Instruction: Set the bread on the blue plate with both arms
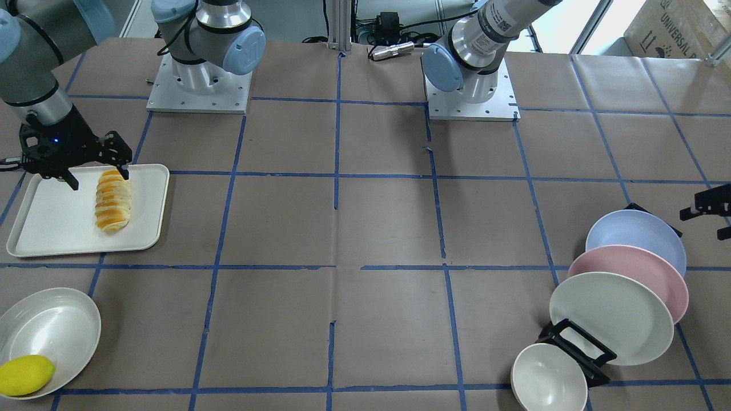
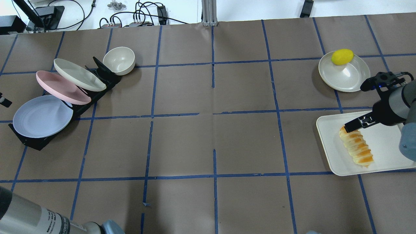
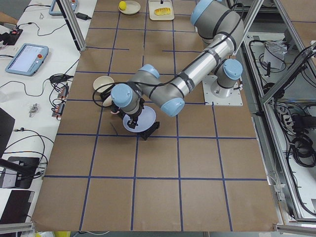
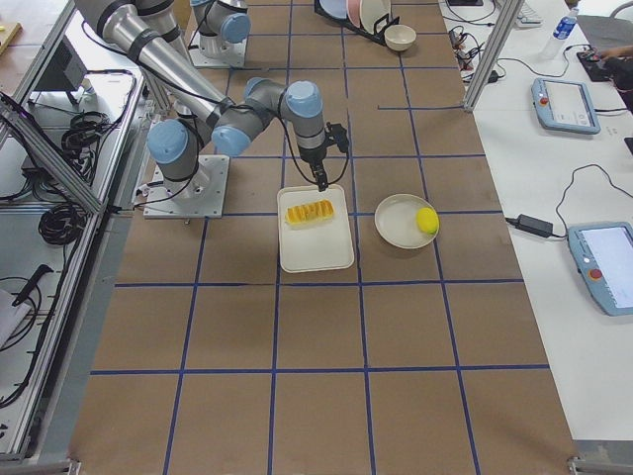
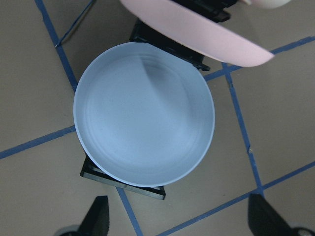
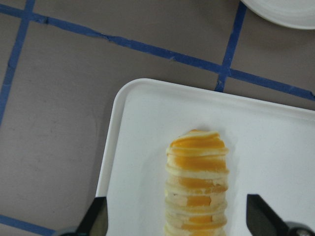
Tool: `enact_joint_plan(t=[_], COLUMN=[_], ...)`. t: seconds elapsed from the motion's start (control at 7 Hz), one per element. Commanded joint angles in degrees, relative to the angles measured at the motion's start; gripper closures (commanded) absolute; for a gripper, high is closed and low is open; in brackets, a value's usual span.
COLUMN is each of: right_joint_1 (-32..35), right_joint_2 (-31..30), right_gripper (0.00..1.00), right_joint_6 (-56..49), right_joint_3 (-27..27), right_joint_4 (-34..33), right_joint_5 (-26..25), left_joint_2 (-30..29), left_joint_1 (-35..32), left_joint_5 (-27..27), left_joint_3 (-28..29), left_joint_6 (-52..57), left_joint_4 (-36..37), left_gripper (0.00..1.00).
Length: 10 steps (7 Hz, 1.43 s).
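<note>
In the front view my right hand (image 1: 97, 177) points down at mid-left, fingers spread wide over the upper end of the bread (image 1: 112, 200), which lies on the white tray (image 1: 51, 222). My left hand (image 5: 179, 221), also released, hovers above the blue plate (image 5: 142, 113), which is propped in its black rack (image 5: 152, 191).
</note>
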Motion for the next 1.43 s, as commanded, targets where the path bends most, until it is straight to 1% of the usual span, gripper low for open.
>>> enact_joint_plan(t=[0.0,0.14,0.29,0.43,0.57,0.71,0.86,1.0,1.14,1.29], right_joint_1=[-1.4,-1.7,-1.8,-1.8,-1.8,-1.8,-1.8,-1.8,-1.9,-2.1], right_joint_2=[9.8,12.7,13.9,14.4,14.6,14.3,14.2,14.1,13.7,11.0], right_gripper=[0.01,0.01,0.01,0.01,0.01,0.01,0.01,0.01,0.01,0.01], right_joint_6=[-3.8,-3.8,-3.9,-3.9,-3.9,-3.8,-3.8,-3.8,-3.7,-3.6], right_joint_3=[0.9,1.0,1.2,1.4,2.8,3.3,3.5,3.5,3.5,3.4], right_joint_4=[-7.4,-9.9,-10.0,-9.7,-9.5,-9.5,-9.1,-9.1,-8.1,-4.4], right_joint_5=[0.4,0.4,0.3,-0.3,-0.7,-2.0,-2.8,-2.9,-3.7,-4.3], left_joint_2=[-8.8,-11.2,-12.1,-12.5,-12.3,-12.2,-12.4,-12.3,-12.2,-12.0], left_joint_1=[-0.6,-1.6,-2.7,-2.9,-2.9,-2.9,-2.7,-2.7,-2.7,-2.7], left_joint_5=[0.3,0.2,0.6,0.6,0.8,0.9,0.8,1.0,1.0,1.0], left_joint_3=[6.4,6.5,7.1,7.0,6.5,6.5,6.5,6.8,7.1,7.2], left_joint_6=[-0.1,-0.3,-0.5,-0.4,-0.3,-0.3,0.3,0.3,0.2,0.2], left_joint_4=[1.5,2.1,2.2,2.3,2.2,2.2,2.2,2.2,2.2,2.0], left_gripper=[0.01,0.02,0.05,0.11,0.25,0.51,0.7,0.82,0.87,0.87])
